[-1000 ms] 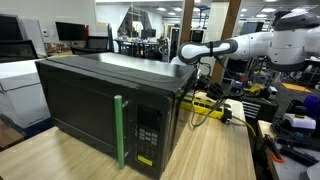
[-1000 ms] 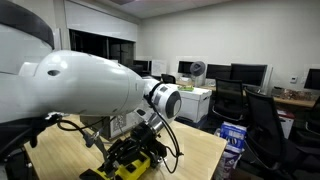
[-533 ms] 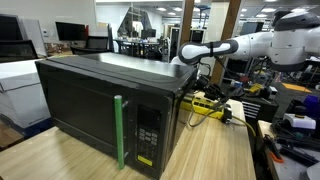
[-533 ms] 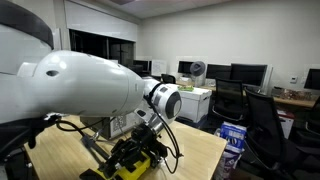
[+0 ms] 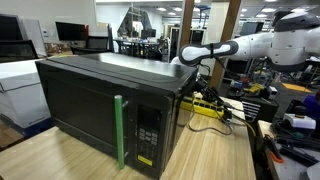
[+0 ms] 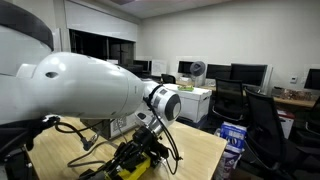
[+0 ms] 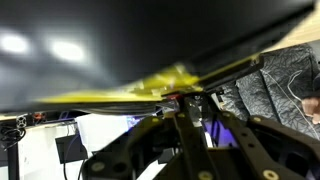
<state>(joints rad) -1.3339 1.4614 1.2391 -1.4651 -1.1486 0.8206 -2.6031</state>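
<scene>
Gripper [image 7: 187,100] pinched narrow, fingers together in wrist view; can't tell if anything is caught between them. Yellow power strip [image 5: 208,109] lies on the wooden table [image 5: 215,150] just behind the black microwave [image 5: 100,105], close under the gripper, blurred yellow in wrist view. Arm [image 5: 215,49] reaches down behind the microwave's rear corner; green handle [image 5: 119,130] upright on the door front

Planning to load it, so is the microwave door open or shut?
Shut: the door sits flush against the microwave body, no gap showing.
</scene>
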